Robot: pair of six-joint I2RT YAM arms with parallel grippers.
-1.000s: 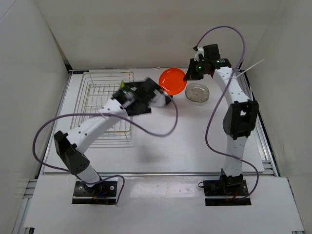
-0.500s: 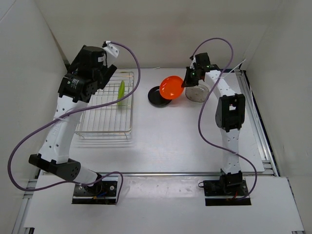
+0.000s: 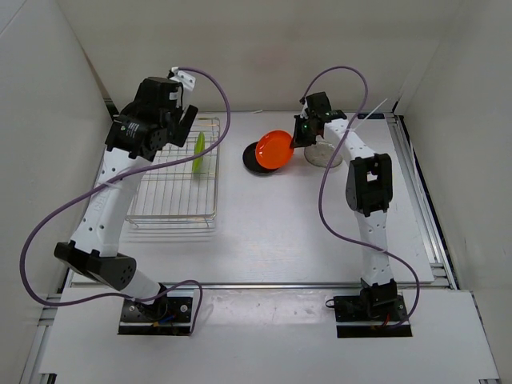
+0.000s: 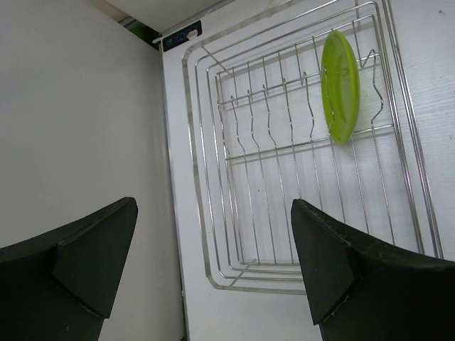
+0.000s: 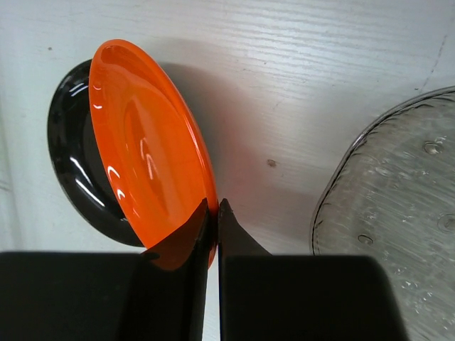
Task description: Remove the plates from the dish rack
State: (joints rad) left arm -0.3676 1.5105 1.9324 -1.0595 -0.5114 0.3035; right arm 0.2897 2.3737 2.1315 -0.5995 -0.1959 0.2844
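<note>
White table (image 3: 280,232) enclosed by plain white walls (image 3: 240,48). Right claw (image 5: 215,207) pinches a tilted, glossy round orange plate (image 5: 142,142); left claw (image 4: 213,234) spread wide.

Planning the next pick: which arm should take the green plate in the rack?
Left: left gripper hangs open above the silver wire rack holding the lime green round plate; right gripper is shut on the orange round plate.
</note>
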